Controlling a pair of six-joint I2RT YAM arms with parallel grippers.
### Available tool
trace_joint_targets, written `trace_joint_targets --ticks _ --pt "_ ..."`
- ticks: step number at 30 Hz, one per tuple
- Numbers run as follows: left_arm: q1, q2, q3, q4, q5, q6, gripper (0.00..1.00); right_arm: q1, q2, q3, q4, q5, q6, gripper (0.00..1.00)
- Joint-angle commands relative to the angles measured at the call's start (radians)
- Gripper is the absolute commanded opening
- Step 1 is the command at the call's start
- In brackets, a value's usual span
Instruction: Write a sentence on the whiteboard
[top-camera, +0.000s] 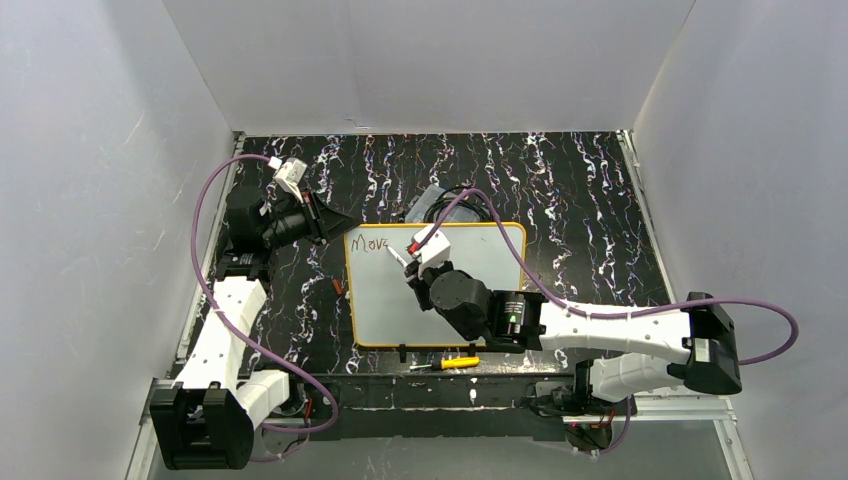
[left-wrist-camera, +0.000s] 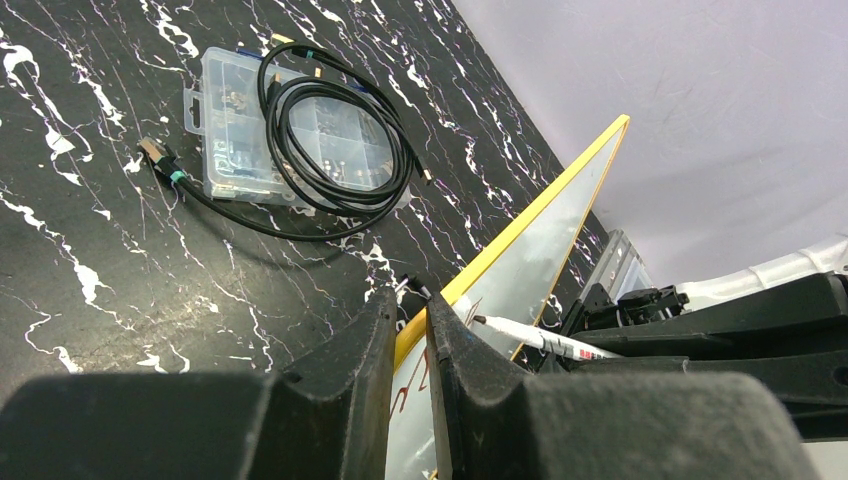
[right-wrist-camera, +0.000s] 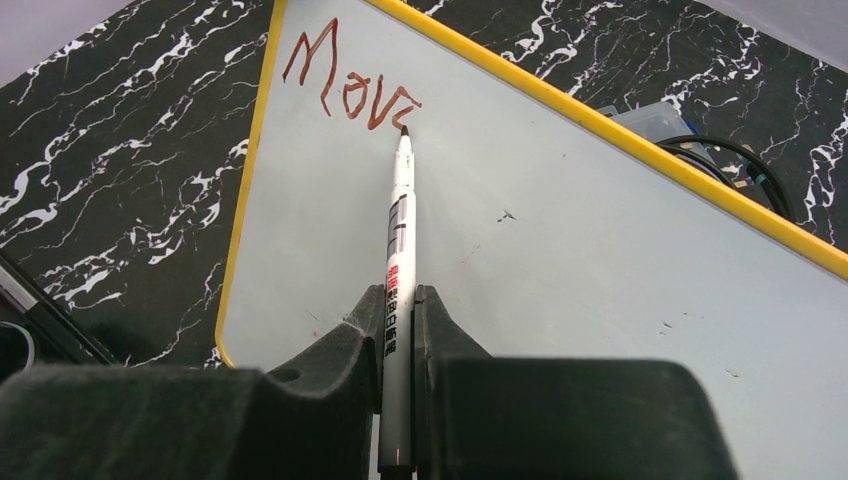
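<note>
The whiteboard (top-camera: 375, 300) with its yellow-orange rim lies mid-table. The sentence (top-camera: 370, 243) reads "Move" in reddish-brown at its top left corner, also in the right wrist view (right-wrist-camera: 350, 90). My right gripper (top-camera: 418, 268) (right-wrist-camera: 398, 300) is shut on a white marker (right-wrist-camera: 400, 220), whose tip touches the board just after the last letter. My left gripper (top-camera: 325, 222) (left-wrist-camera: 410, 305) is shut on the whiteboard's top left rim (left-wrist-camera: 540, 190), one finger on each side of the edge. The marker (left-wrist-camera: 540, 340) and a few strokes (left-wrist-camera: 407, 390) show in the left wrist view.
A clear plastic parts box (top-camera: 435, 205) (left-wrist-camera: 250, 130) with a coiled black cable (left-wrist-camera: 340, 140) on it sits just beyond the board's far edge. A yellow-handled screwdriver (top-camera: 455, 363) lies near the board's front edge. White walls enclose the black marbled table (top-camera: 580, 190).
</note>
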Motion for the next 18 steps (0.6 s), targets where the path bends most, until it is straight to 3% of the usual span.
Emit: trace_joint_targets --ticks 1,18 --pt "-0.017 -0.019 -0.002 -0.033 0.069 0.000 0.16 -0.004 -0.031 0.009 -0.027 0.081 0.003 0.01" --pt "-0.018 -0.017 -0.002 -0.031 0.072 0.000 0.16 -0.004 0.002 0.043 0.058 0.086 -0.070 0.01"
